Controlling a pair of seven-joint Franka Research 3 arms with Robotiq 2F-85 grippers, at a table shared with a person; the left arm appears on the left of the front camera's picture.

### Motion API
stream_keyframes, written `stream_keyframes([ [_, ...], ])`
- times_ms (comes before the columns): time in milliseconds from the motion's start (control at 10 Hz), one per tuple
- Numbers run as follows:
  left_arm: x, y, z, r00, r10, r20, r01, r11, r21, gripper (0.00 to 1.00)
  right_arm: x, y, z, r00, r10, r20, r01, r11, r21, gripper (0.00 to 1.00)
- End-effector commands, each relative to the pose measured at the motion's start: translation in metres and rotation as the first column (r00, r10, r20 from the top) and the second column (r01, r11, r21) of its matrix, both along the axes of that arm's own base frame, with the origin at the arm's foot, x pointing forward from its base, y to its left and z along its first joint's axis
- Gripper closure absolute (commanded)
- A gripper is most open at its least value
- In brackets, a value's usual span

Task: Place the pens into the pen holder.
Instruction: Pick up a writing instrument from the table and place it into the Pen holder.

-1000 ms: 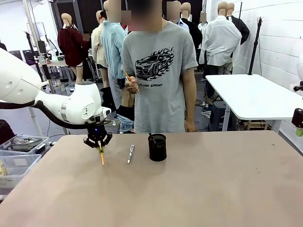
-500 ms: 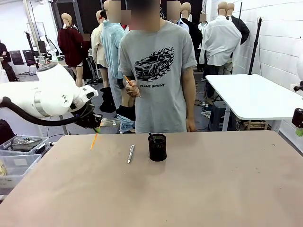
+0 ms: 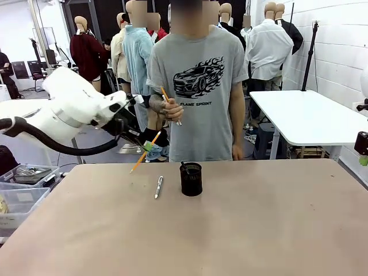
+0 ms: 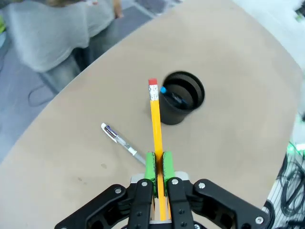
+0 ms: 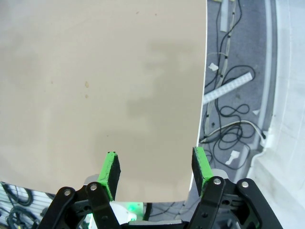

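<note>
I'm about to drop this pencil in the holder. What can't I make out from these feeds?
- Inside the pen holder: in the front view its own wall hides the contents; in the left wrist view it is dark beyond one blue-ended pen.
- Writing tip of the pencil: in the left wrist view it is hidden between the fingers of the left gripper.
- The person's hand: in the front view it is too small to count what it holds.

Bare table rings the pen holder; a silver pen lies to its left.
</note>
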State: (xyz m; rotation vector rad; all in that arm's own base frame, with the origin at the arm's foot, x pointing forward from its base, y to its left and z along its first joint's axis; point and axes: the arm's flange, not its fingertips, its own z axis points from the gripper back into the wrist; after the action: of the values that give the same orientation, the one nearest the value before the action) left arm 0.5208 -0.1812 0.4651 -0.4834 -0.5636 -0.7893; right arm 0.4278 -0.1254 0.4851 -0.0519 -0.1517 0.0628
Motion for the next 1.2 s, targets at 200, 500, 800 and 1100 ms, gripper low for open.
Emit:
stream_keyframes([
  [200,-0.025,0.134,-0.053,0.949,-0.281,0.144,0.306,0.930,-0.205,1.00,0.002,0.002,-0.001,1.000,-0.008,-0.004,0.008,1.000,0.001,0.24],
  [500,-0.092,0.243,-0.027,0.933,-0.084,0.349,0.227,0.891,-0.392,1.00,0.002,0.002,-0.001,1.000,-0.008,-0.004,0.008,1.000,0.001,0.24],
  [800,-0.161,0.322,-0.034,0.869,0.131,0.477,0.129,0.871,-0.474,1.00,0.002,0.002,-0.001,1.000,-0.008,-0.004,0.008,1.000,0.001,0.24],
  [1100,-0.155,0.328,-0.040,0.908,0.277,0.314,-0.090,0.862,-0.499,1.00,0.002,0.002,-0.001,1.000,-0.008,-0.004,0.008,1.000,0.001,0.24],
])
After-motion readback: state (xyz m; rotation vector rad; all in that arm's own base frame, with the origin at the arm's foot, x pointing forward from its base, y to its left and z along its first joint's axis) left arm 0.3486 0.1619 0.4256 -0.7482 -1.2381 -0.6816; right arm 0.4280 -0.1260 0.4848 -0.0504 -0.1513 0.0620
